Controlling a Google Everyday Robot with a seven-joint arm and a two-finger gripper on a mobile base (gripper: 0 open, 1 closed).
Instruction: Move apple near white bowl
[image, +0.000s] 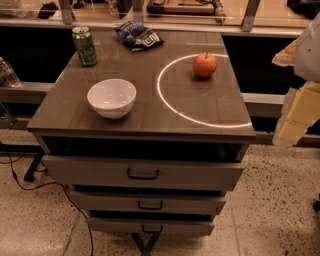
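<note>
Camera view is looking down on a drawer cabinet (65, 116) whose top is carrying everything. Behind the bowl (112, 97) and to its left, a green can (84, 46) is standing upright, out of any likely path. The bowl itself is sitting mouth-up toward the front-left of the top, with wood showing on its right side where the fruit could be set down. Behind the bowl and slightly to its right, a dark bag (139, 36) is lying flat at the back edge.

The apple (205, 65) is resting stem-up well to the right of the bowl and farther back, inside a bright ring (158, 90) of reflected light. It is lying well apart from the bowl, so the task is looking not yet begun.

Far to the right of the bowl, past the cabinet's edge, the gripper (299, 112) is hanging beside the top and touching nothing on it. It is standing wide open, and the apple is plainly not in its hold. It is probably needing to reach in over the right edge for the apple, then carry it leftward and forward to the wood beside the bowl.
</note>
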